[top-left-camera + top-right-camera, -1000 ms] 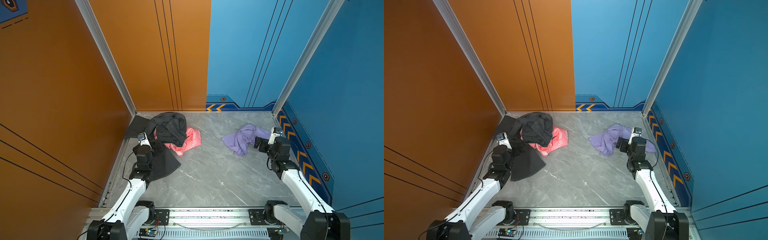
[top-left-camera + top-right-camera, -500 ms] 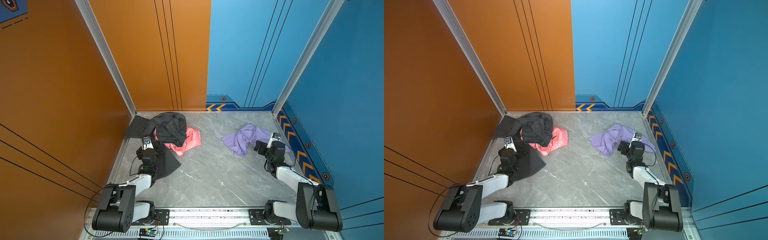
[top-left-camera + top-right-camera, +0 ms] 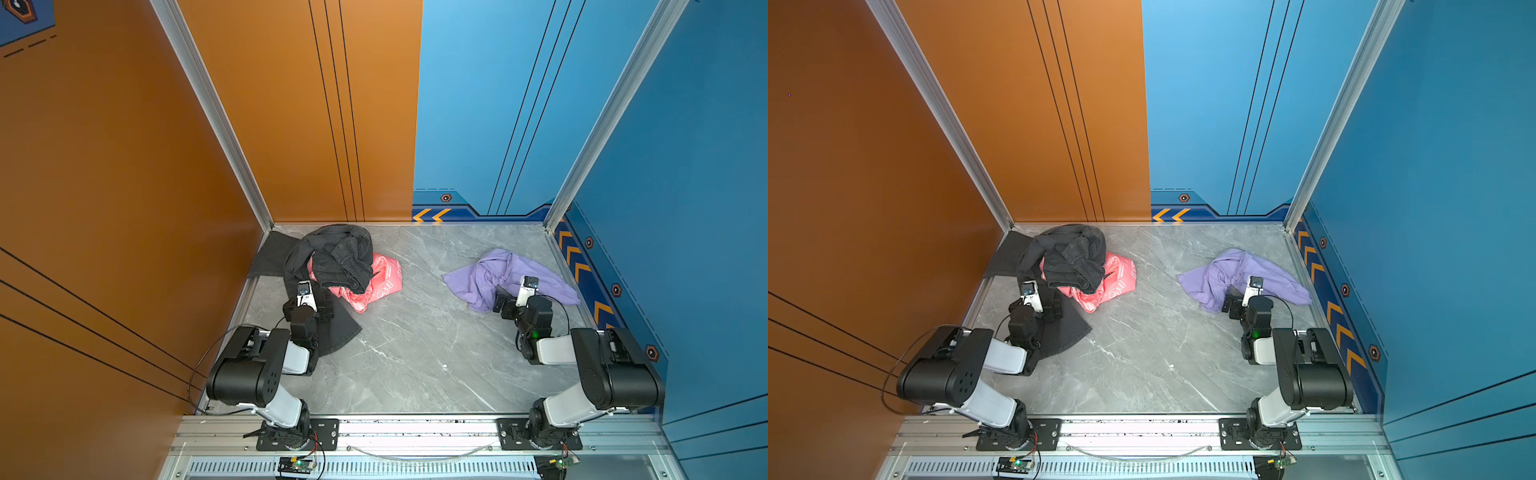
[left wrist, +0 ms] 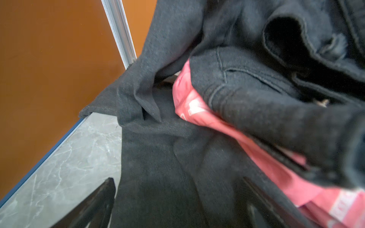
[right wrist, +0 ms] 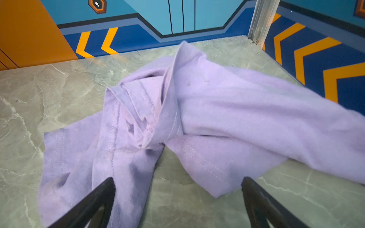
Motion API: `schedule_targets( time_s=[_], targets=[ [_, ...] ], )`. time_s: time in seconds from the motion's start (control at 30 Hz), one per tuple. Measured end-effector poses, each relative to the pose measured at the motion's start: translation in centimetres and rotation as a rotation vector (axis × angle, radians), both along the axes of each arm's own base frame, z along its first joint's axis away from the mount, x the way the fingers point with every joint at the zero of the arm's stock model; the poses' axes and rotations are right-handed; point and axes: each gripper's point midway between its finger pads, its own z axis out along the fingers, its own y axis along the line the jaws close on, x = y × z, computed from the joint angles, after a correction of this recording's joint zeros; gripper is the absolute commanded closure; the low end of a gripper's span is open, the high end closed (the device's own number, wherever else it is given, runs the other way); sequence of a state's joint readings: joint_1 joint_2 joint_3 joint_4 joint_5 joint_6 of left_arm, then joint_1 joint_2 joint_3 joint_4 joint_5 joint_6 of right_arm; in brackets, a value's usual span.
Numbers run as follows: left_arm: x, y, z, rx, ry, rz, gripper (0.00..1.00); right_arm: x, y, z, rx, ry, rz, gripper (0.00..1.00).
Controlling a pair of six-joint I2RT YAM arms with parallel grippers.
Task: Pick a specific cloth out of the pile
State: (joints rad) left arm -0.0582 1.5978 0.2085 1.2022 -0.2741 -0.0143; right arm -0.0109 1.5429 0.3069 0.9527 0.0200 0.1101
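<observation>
The cloth is plain light purple. It lies crumpled on the grey tabletop, close to the right edge and toward the back right corner, well apart from the pile. One part of it spreads out toward the right edge, and another part lies flat toward the middle. The right gripper is at the near side of the cloth with its jaws wide apart and nothing between them. It may be just touching the fabric, but that is hard to see. The pile sits in the back left corner, with dark grey denim on top of a pink cloth with white print. The left gripper is over a flat part of the denim, with its jaws wide apart too, holding nothing.
</observation>
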Motion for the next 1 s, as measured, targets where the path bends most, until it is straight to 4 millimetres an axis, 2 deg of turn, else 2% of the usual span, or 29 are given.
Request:
schedule_targets(
  time_s=[0.13, 0.3, 0.33, 0.37, 0.4, 0.43, 0.8, 1.0],
  targets=[
    [0.2, -0.1, 0.6, 0.005, -0.022, -0.008, 0.02, 0.5, -0.2, 0.6, -0.014, -0.014, -0.01, 0.0],
    [1.6, -0.2, 1.4, 0.007, -0.025, -0.007, 0.02, 1.4, 0.2, 1.7, -0.031, -0.039, -0.004, 0.0],
    [1.9, -0.1, 1.6, 0.007, -0.024, 0.0, 0.04, 1.4, 0.2, 1.7, -0.034, -0.039, -0.002, 0.0],
    [2.1, 0.0, 1.8, 0.007, -0.025, 0.008, 0.15, 1.4, 0.2, 1.7, -0.037, -0.037, 0.0, 0.0],
    [2.2, 0.1, 1.8, 0.009, -0.023, 0.012, 0.06, 1.4, 0.2, 1.6, -0.038, -0.032, -0.001, 0.0],
    [2.2, 0.1, 1.8, 0.007, -0.02, 0.015, 0.02, 1.3, 0.1, 1.5, -0.039, -0.03, -0.003, 0.0],
    [1.9, 0.3, 0.8, 0.011, 0.025, 0.029, 0.02, 1.3, 0.3, 1.4, -0.048, -0.023, -0.002, 0.0],
    [2.7, 0.2, 0.9, 0.013, 0.048, 0.029, 0.02, 1.3, 0.3, 1.4, -0.048, -0.023, -0.002, 0.0]
  ],
)
